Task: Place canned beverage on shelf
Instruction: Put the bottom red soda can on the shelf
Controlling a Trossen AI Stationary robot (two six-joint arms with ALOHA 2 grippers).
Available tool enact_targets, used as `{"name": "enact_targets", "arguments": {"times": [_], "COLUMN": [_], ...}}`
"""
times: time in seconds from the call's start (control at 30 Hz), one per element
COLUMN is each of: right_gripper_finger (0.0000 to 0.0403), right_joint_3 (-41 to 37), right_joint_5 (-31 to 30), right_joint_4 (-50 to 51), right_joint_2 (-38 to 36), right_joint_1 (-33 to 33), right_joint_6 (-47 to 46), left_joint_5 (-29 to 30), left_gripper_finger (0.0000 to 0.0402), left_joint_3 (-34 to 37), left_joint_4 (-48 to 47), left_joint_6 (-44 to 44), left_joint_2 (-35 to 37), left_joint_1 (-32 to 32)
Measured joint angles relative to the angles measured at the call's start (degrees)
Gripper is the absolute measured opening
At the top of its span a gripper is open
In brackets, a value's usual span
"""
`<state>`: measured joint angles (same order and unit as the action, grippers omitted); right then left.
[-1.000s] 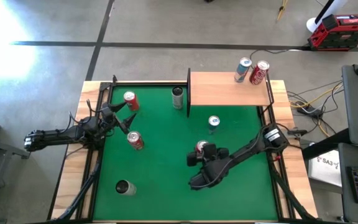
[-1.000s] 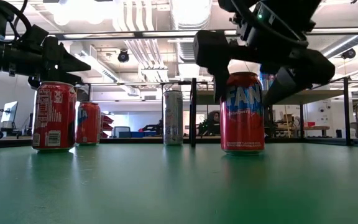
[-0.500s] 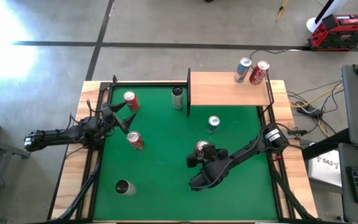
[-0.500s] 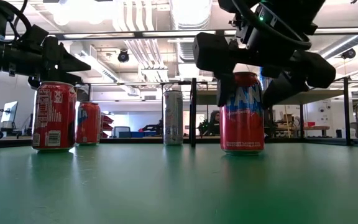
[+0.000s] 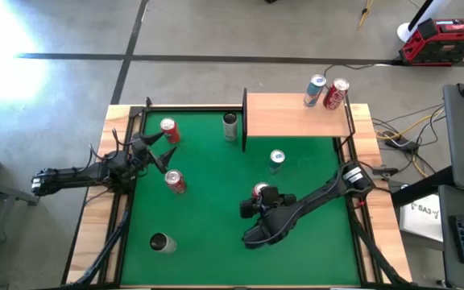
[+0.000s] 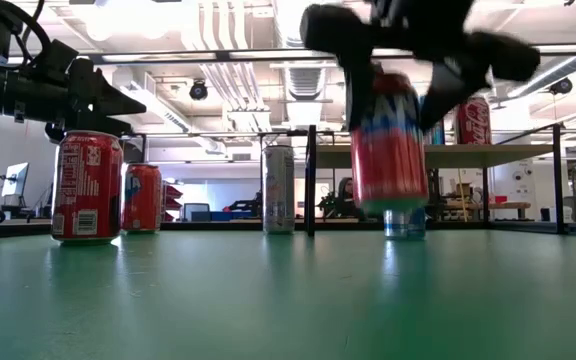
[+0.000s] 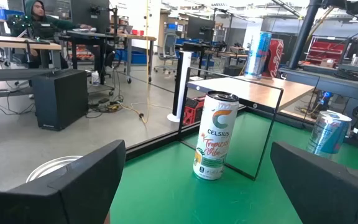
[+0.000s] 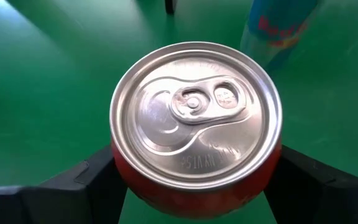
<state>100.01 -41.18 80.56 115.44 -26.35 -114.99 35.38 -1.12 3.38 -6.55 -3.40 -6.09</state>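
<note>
a: where's the right gripper [image 5: 258, 199]?

b: lower middle of the high frame, on the green mat [image 5: 208, 209]. its fingers [image 8: 86, 180] press both sides of a red can [image 6: 388, 140]. in the low frame that can hangs clear of the mat, upper centre-right, with a gap under its base.

a: so it's gripped?

b: yes, clamped on the red can. the right wrist frame shows its silver lid filling the centre, a dark finger at each lower side, touching the can's wall.

a: and the shelf [image 5: 296, 114]?

b: top centre-right of the high frame, at the mat's far edge. a light-wood board with thin black rails. two cans stand at its far right end, a blue one [image 5: 316, 90] and a red one [image 5: 337, 94], just beside each other.

a: anything between the held can and the shelf?

b: a blue-silver can [image 5: 277, 159] stands on the mat, just below the shelf in the high frame. in the right wrist frame it sits at the upper right, beyond the held can.

a: left gripper [image 5: 161, 150]?

b: left-middle of the high frame, jaws spread wide, holding nothing. one red can [image 5: 168, 130] stands above it and another [image 5: 175, 181] below it in that frame, both near but apart from the fingers.

a: other cans?

b: a white celsius can [image 7: 215, 144] stands upright at the shelf's left rail, centre of the left wrist frame. a silver can [image 5: 161, 242] is at the lower left of the high frame; i cannot tell whether it stands or lies.
</note>
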Motion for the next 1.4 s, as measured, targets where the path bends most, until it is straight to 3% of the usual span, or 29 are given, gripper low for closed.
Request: {"name": "enact_targets", "arguments": {"times": [0.17, 0.23, 0.53, 0.97, 1.2, 1.4], "right_gripper_finger": [0.0284, 0.0284, 0.0284, 0.0298, 0.0303, 0.03], "right_joint_3": [7.92, 9.52, 8.42, -0.91, -1.56, -1.57], "right_joint_5": [-0.71, -1.83, -3.93, -4.0, -5.97, -5.98], "right_joint_4": [9.64, 9.15, 9.81, 9.42, 9.19, 5.29], "right_joint_2": [-0.03, -0.84, -9.12, -23.64, -24.28, -22.71], "right_joint_1": [-0.02, 0.27, 6.34, 27.64, 39.55, 43.68], "right_joint_6": [-2.1, -1.09, 6.55, 17.35, 24.4, 25.73], "left_joint_5": [0.0, 0.01, 0.01, 0.02, 0.01, 0.0], "left_gripper_finger": [0.0386, 0.0386, 0.0386, 0.0386, 0.0386, 0.0386], "left_joint_3": [0.02, 0.02, 0.02, 0.02, 0.02, 0.02], "left_joint_4": [0.0, 0.0, 0.23, 0.29, 0.35, 0.48], "left_joint_6": [0.0, 0.0, 0.0, 0.0, 0.0, 0.0], "left_joint_2": [0.0, 0.0, -0.09, -0.12, -0.13, -0.13], "left_joint_1": [-0.01, -0.02, -0.01, 0.0, 0.0, 0.0]}}
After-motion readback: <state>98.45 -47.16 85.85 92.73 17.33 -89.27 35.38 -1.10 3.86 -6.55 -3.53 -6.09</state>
